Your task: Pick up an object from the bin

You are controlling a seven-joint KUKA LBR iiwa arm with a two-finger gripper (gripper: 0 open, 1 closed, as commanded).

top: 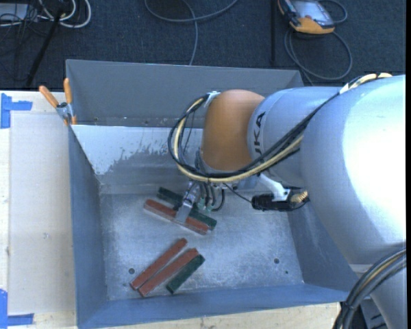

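Grey metal bin, seen from above with loose bars on its floor. At near left: two reddish-brown bars flat and touching along their length, with a dark green bar just beside them on the right. All three well apart from the tool and judged untouched.

Further back, at mid-bin: another brown bar and another green bar, close together and roughly parallel, both passing beneath the tool. Set low over this pair, apparently to take one of them; which one, impossible to say. Spread or pressed together: cannot tell, with the orange wrist cover and looped cables hanging just above.

Nothing visibly lifted; task judged to be at the grasping step. Likely snag: two bars so close together, hence a chance of catching both or nudging one aside.

At right, the silver arm, reaching in over the bin's right wall.
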